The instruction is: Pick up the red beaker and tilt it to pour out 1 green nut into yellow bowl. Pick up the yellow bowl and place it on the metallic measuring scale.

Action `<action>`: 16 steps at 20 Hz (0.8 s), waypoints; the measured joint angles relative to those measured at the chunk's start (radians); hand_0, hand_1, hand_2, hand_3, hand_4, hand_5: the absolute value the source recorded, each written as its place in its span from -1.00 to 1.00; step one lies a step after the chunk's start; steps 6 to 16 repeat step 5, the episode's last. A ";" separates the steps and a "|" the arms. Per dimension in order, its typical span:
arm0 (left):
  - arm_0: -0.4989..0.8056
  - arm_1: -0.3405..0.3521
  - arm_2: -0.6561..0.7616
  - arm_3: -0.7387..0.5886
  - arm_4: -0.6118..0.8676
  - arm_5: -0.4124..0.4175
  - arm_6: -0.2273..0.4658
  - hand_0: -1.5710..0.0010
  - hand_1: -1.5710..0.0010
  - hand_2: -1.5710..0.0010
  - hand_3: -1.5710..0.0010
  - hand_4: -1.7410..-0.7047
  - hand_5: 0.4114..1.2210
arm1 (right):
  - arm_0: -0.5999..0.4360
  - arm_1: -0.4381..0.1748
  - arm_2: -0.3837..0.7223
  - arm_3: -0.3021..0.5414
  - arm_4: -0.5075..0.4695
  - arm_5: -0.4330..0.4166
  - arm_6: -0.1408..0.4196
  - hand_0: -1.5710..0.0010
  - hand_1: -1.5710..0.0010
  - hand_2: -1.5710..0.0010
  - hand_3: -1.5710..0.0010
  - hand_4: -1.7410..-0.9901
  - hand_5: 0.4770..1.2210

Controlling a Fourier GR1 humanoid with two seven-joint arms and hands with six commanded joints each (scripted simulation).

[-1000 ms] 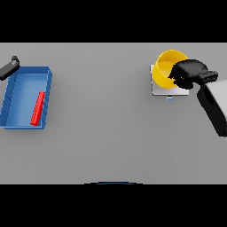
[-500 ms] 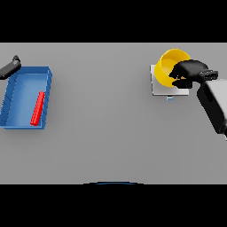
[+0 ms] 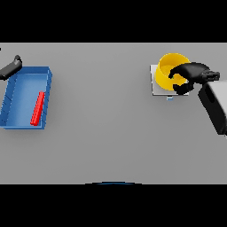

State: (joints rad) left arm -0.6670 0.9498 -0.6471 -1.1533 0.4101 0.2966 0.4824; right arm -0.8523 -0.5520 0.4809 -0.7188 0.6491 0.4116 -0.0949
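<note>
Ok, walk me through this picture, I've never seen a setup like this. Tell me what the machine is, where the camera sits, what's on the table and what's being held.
This is a humanoid robot with two arms, each ending in a dark hand. The single picture is taken from its head, looking down at a grey table. On the right, the right hand has its fingers curled over the rim of a yellow bowl, which sits on a flat metallic measuring scale. On the left lies a blue tray with a red beaker lying inside it. The left hand shows at the tray's far corner, holding nothing; I cannot tell how its fingers are set. Whether anything is inside the bowl cannot be seen.
</note>
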 measured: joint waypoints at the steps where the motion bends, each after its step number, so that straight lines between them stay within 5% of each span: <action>1: -0.005 0.000 0.000 -0.003 0.000 0.001 0.013 1.00 1.00 1.00 1.00 0.71 -0.10 | -0.003 -0.006 0.004 -0.010 0.001 0.008 -0.005 0.84 0.88 0.81 0.54 -0.20 -0.10; 16: -0.001 0.013 -0.004 -0.021 -0.007 0.016 0.031 1.00 1.00 1.00 1.00 0.72 -0.12 | -0.008 0.001 0.015 0.012 0.016 -0.003 -0.023 0.94 0.95 0.92 0.66 -0.13 -0.14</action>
